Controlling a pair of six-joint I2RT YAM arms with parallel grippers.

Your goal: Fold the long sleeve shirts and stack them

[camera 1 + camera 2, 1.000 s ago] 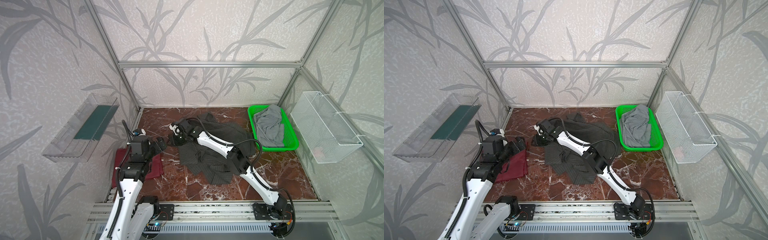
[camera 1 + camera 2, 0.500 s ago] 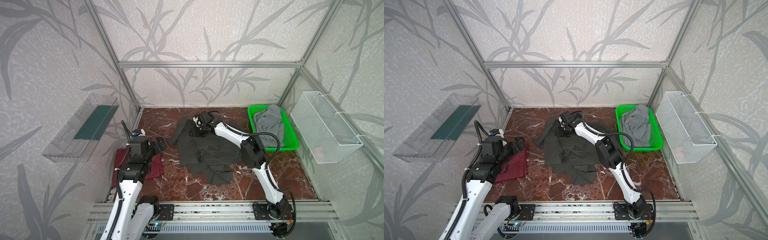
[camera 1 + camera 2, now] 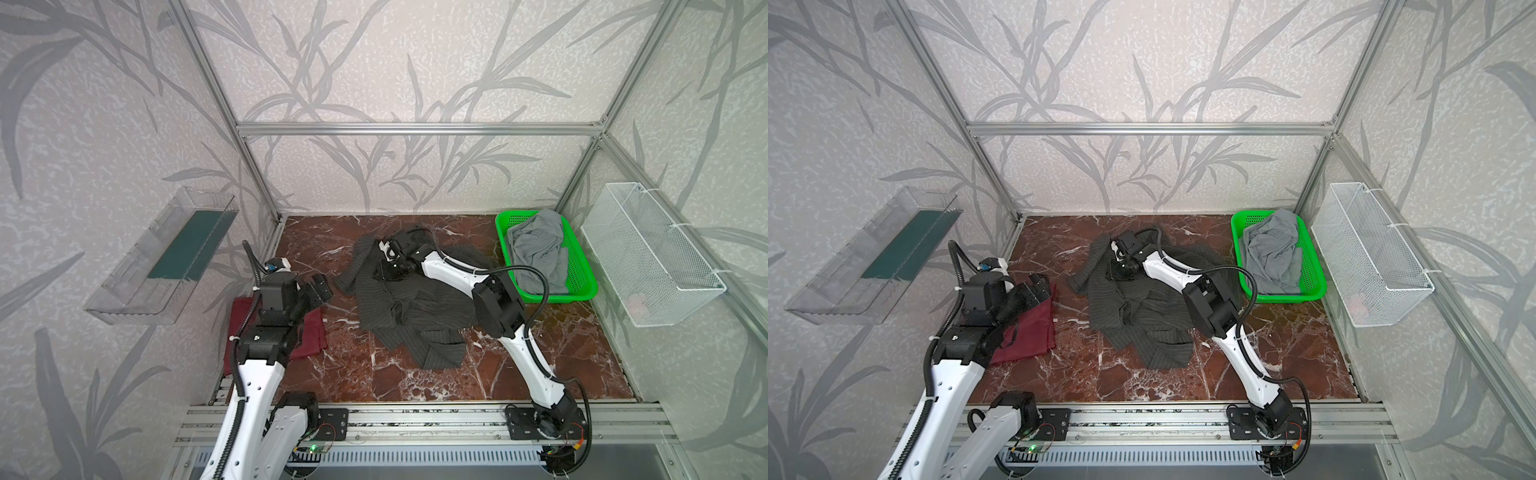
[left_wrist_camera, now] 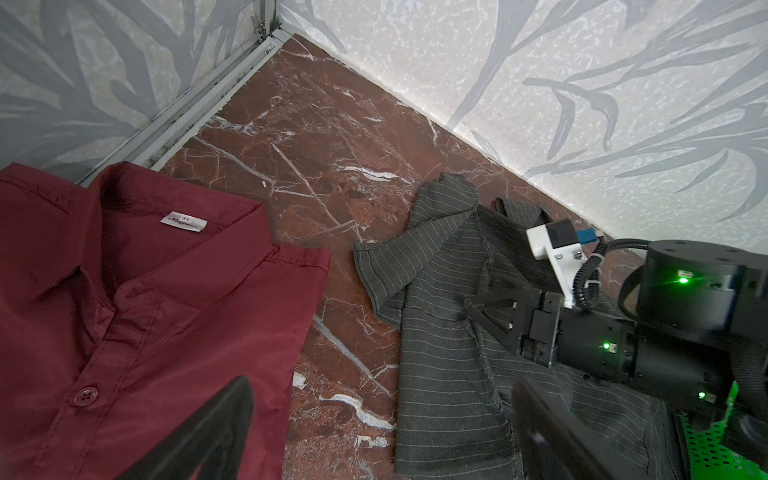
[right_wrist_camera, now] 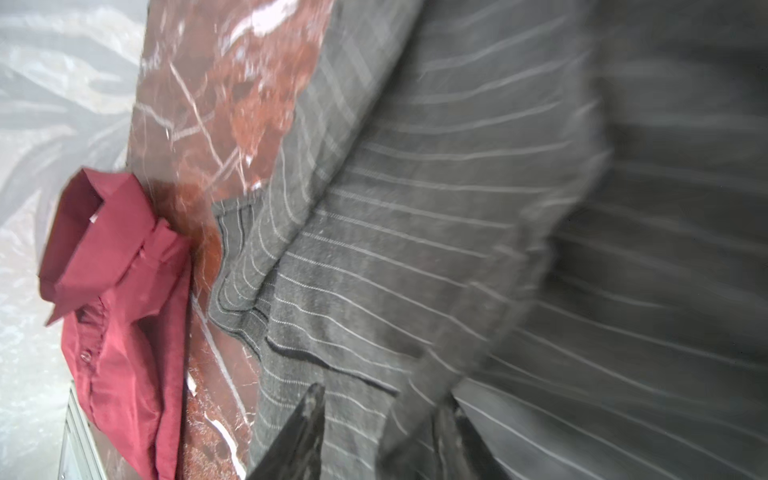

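The charcoal pinstriped long sleeve shirt (image 3: 415, 307) (image 3: 1142, 316) lies crumpled mid-table, one sleeve trailing left. My right gripper (image 3: 384, 272) (image 3: 1119, 272) (image 5: 382, 397) rests on its back part, a little left of centre. Its jaws stand partly apart, with a raised fold of the striped cloth (image 5: 415, 249) lying loose between them. The maroon long sleeve shirt (image 3: 313, 338) (image 3: 1034, 328) (image 4: 145, 311) lies folded at the left, collar up, partly hidden under my left arm. My left gripper (image 3: 322, 289) (image 3: 1040, 286) (image 4: 380, 386) hovers open above its right edge, holding nothing.
A green basket (image 3: 540, 297) holding a grey garment (image 3: 540, 249) stands at the back right. A white wire basket (image 3: 648, 257) hangs on the right wall and a clear bin (image 3: 166, 257) on the left wall. Bare marble tabletop (image 3: 415, 386) shows in front.
My right gripper has swung from the shirt's left end back and to the right, then slightly forward. The sleeve now lies spread to the left. The left arm has stayed still.
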